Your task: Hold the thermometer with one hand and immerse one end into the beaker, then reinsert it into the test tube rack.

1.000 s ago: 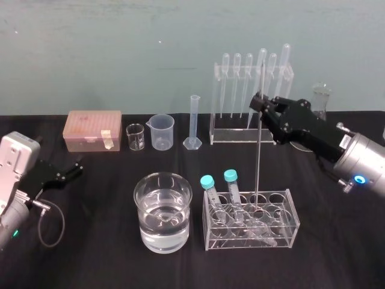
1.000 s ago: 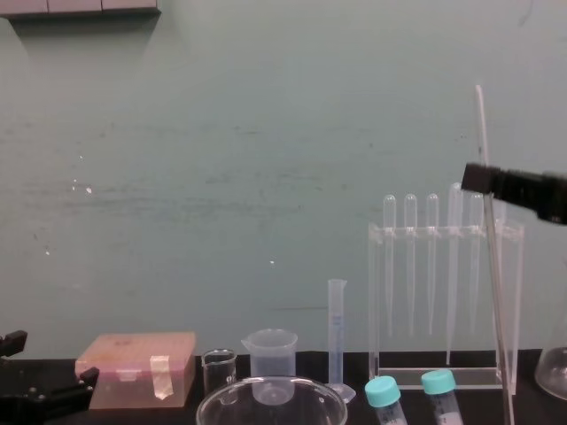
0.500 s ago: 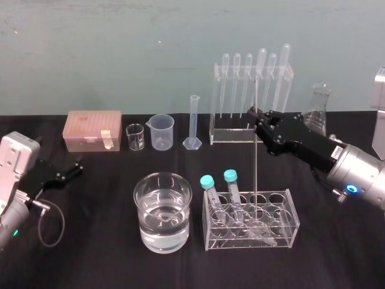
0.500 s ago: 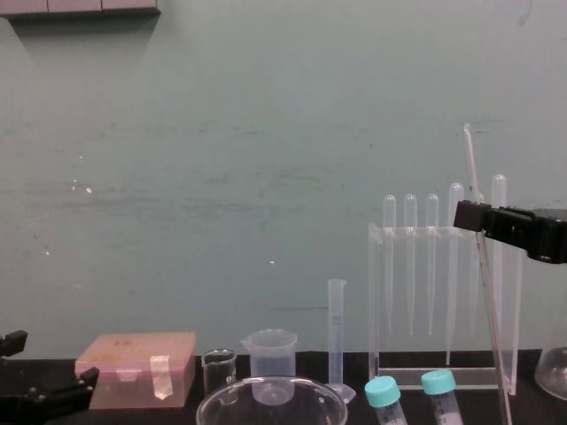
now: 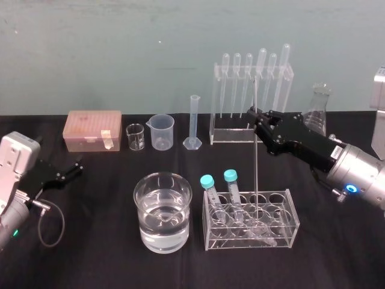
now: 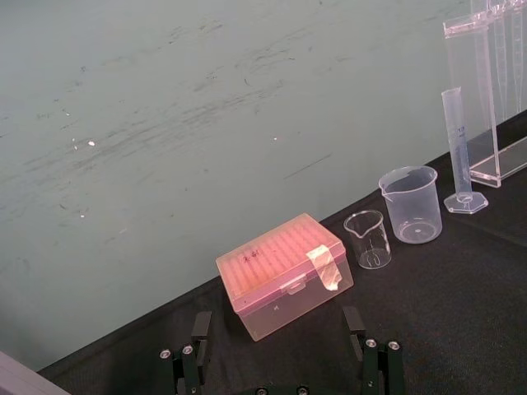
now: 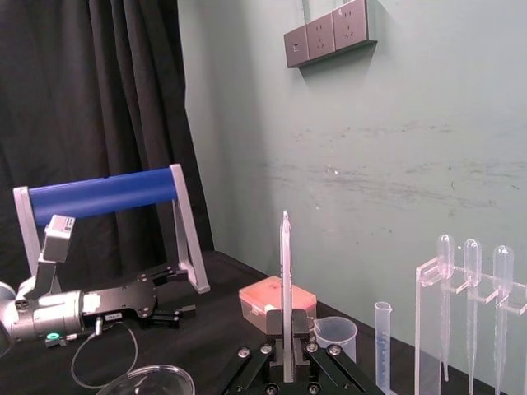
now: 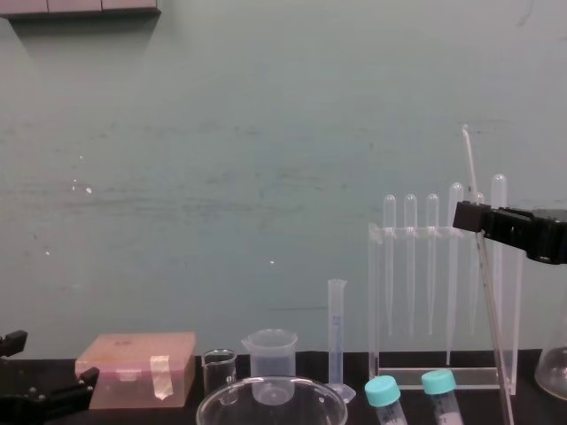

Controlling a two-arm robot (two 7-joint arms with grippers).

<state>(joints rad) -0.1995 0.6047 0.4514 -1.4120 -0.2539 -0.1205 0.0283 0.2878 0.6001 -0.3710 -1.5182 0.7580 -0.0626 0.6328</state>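
The right arm [image 5: 355, 171] is extended from the right side toward the middle of the table, with its black wrist section angled inward. The right gripper [image 5: 256, 113] is held raised above the table, its fingers pressed together on the thermometer [image 5: 256, 168], which stands nearly upright. The left arm [image 5: 15, 162] is parked low at the left edge of the table. The left gripper [image 5: 75, 168] is pointed inward, with its fingers [image 6: 200, 327] spread wide apart.
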